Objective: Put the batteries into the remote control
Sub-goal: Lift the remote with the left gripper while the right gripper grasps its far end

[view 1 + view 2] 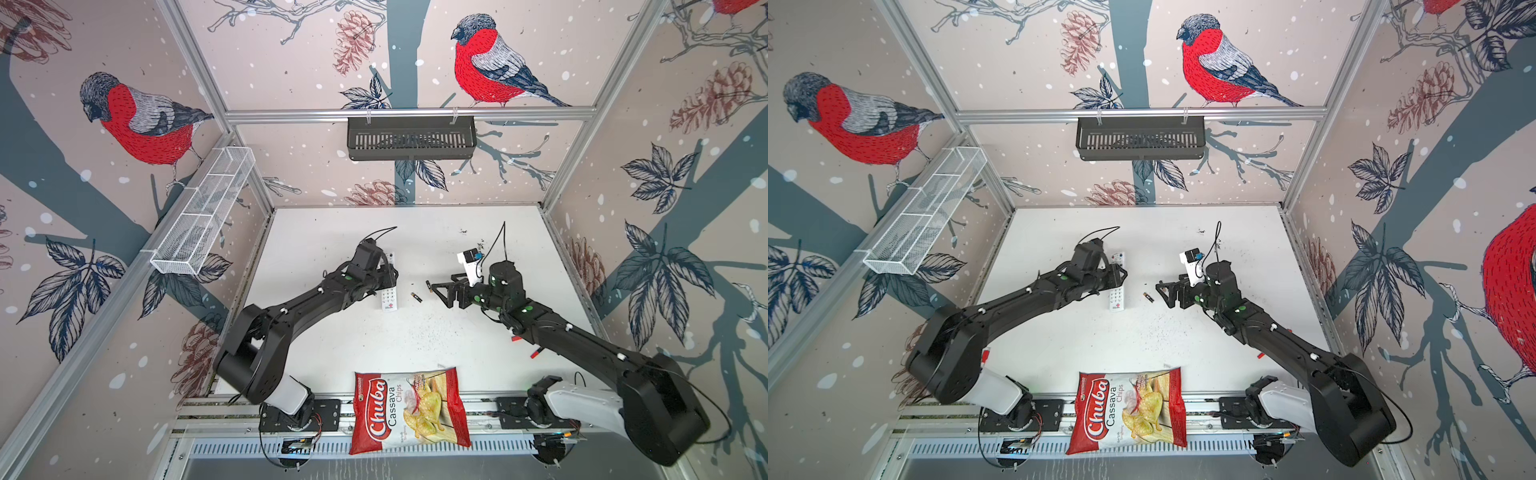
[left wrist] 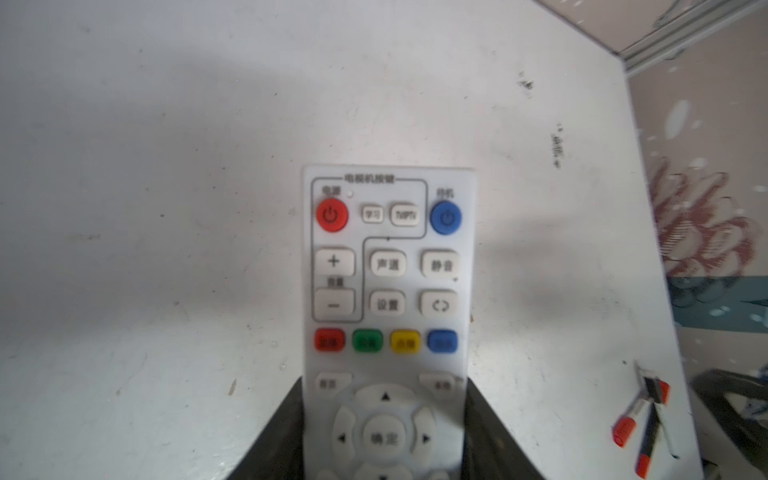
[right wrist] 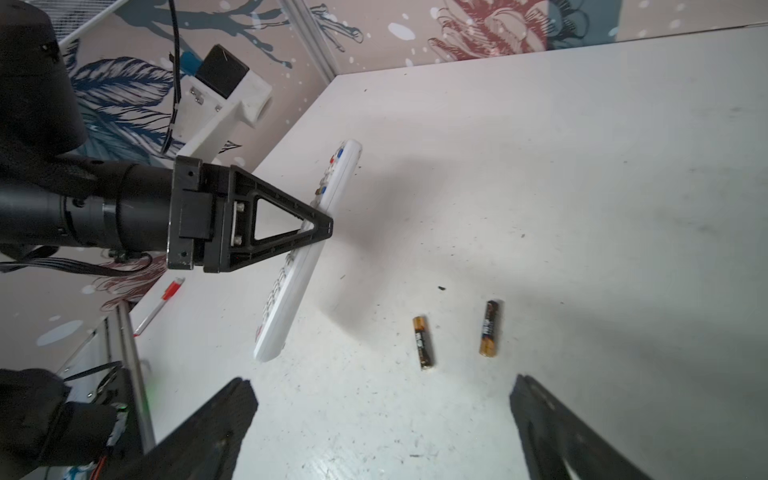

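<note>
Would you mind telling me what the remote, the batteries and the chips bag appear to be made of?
The remote: white plastic, matt, going by its even, dull shell; its buttons look like soft rubber, with rounded edges. The batteries: probably metal cells in a glossy black-and-gold wrap, which shows a sheen. The chips bag: thin glossy film, likely plastic, crinkled with bright highlights.

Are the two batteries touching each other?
Apart. In the right wrist view, a strip of white table shows between one battery and the other battery.

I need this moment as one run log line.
left gripper: gripping remote control | right gripper: open, empty | batteries: both on table, not loaded
</note>
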Controlling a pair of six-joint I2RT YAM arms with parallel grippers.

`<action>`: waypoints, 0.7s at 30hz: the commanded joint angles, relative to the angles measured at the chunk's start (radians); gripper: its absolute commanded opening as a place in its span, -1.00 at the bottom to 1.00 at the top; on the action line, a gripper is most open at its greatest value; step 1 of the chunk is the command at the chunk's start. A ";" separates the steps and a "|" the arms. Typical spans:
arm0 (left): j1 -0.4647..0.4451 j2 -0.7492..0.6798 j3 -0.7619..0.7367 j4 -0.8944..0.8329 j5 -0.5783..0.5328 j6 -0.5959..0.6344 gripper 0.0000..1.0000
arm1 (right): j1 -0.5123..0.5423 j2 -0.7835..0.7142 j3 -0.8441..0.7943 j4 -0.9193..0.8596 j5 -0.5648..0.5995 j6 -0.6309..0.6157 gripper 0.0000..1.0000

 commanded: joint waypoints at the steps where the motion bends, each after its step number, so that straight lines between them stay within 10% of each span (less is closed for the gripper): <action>1: 0.057 -0.084 -0.122 0.352 0.267 0.015 -0.27 | 0.031 0.042 0.021 0.159 -0.159 0.069 0.99; 21: 0.160 -0.008 -0.377 1.490 0.857 -0.468 -0.27 | 0.153 0.378 0.072 0.776 -0.522 0.320 0.99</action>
